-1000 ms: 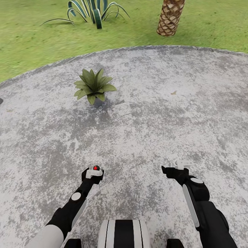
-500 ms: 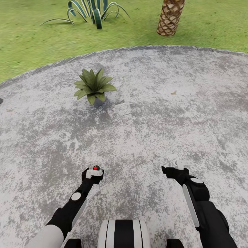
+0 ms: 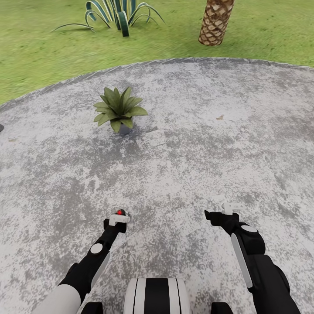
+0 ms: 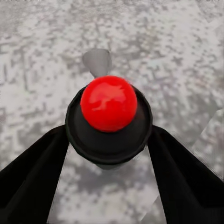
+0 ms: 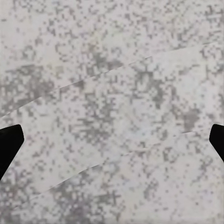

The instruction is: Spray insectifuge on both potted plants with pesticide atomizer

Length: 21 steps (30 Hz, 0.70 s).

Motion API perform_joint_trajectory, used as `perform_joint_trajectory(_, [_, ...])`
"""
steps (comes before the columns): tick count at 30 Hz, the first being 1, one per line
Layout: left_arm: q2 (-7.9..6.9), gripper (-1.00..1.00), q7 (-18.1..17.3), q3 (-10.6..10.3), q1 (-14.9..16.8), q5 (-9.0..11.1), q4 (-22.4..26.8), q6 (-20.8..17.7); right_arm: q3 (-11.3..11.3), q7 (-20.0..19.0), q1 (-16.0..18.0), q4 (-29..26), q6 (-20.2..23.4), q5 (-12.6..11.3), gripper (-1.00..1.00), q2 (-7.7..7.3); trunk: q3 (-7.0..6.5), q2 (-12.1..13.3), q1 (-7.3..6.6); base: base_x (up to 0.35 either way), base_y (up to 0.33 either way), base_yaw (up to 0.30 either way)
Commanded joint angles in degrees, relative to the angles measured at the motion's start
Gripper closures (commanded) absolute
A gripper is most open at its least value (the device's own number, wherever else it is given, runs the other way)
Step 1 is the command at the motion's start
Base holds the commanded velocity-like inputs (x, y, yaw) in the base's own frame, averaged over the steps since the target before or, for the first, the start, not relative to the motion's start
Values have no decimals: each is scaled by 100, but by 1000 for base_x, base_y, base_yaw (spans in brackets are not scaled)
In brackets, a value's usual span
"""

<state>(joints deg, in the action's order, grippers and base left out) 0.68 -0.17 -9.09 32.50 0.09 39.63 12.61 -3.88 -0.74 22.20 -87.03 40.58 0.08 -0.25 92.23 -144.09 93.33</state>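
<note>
My left gripper (image 3: 117, 219) is shut on the pesticide atomizer (image 3: 119, 213), of which I see a red knob on a round black cap. In the left wrist view the atomizer (image 4: 108, 105) sits between the two black fingers (image 4: 35, 172) of that gripper (image 4: 109, 137), above grey paving. One potted plant (image 3: 118, 109), a low rosette of broad green leaves, stands on the patio well ahead of the left gripper and slightly to its left. My right gripper (image 3: 227, 210) hovers low over the paving, open and with nothing in it (image 5: 112, 140).
The grey mottled patio (image 3: 196, 144) stretches all around, edged by green lawn (image 3: 39, 48) at the back. A striped agave (image 3: 115, 13) and a scaly palm trunk (image 3: 216, 22) stand on the grass. A dark object (image 3: 1, 127) pokes in at the left edge.
The left gripper with the atomizer has turned and shifted slightly to the left. The right arm and the view have stayed still.
</note>
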Motion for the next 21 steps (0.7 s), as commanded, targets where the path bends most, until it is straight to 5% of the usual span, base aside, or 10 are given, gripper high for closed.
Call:
perform_joint_trajectory(1, [0,100,8,4,2,0,-8,19,-1,-8,2,-7,29,1,-100,-1,3,-1,-1,0,0,0])
perform_joint_trajectory(21, [-7,100,8,-5,-37,0,343,22,1,-11,4,-7,29,1,-100,-1,3,-1,-1,0,0,0])
